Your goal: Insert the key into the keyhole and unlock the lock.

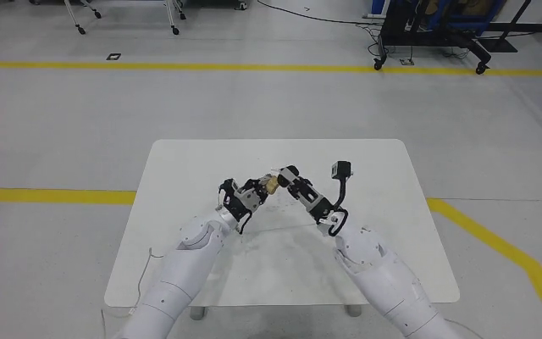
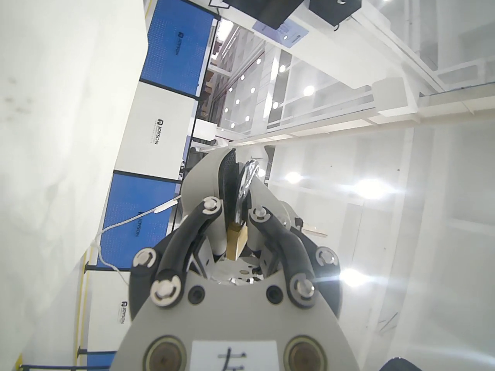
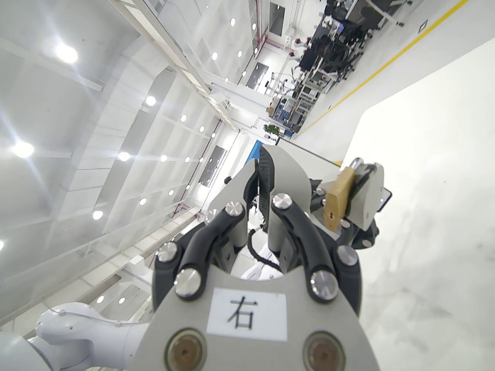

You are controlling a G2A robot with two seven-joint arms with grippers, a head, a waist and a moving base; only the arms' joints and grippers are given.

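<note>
A brass padlock [image 1: 269, 181] with a silver shackle [image 2: 246, 183] is held in the air above the middle of the white table [image 1: 195, 169]. My left gripper [image 1: 251, 191] is shut on its shackle. My right gripper [image 1: 286, 176] faces it from the other side, a short way from the lock. Its fingers [image 3: 282, 179] are pressed together on a thin metal key [image 3: 257, 183], seen edge-on. In the right wrist view the padlock [image 3: 340, 198] hangs just beside my right gripper [image 3: 258, 167], with the keyhole end turned toward the camera. The key's tip is hidden.
Both arms meet over the table's centre, well inside its edges. The bare tabletop [image 3: 425, 202] lies below the lock. Yellow floor lines [image 1: 254, 66] and wheeled racks [image 1: 432, 34] stand far behind the table.
</note>
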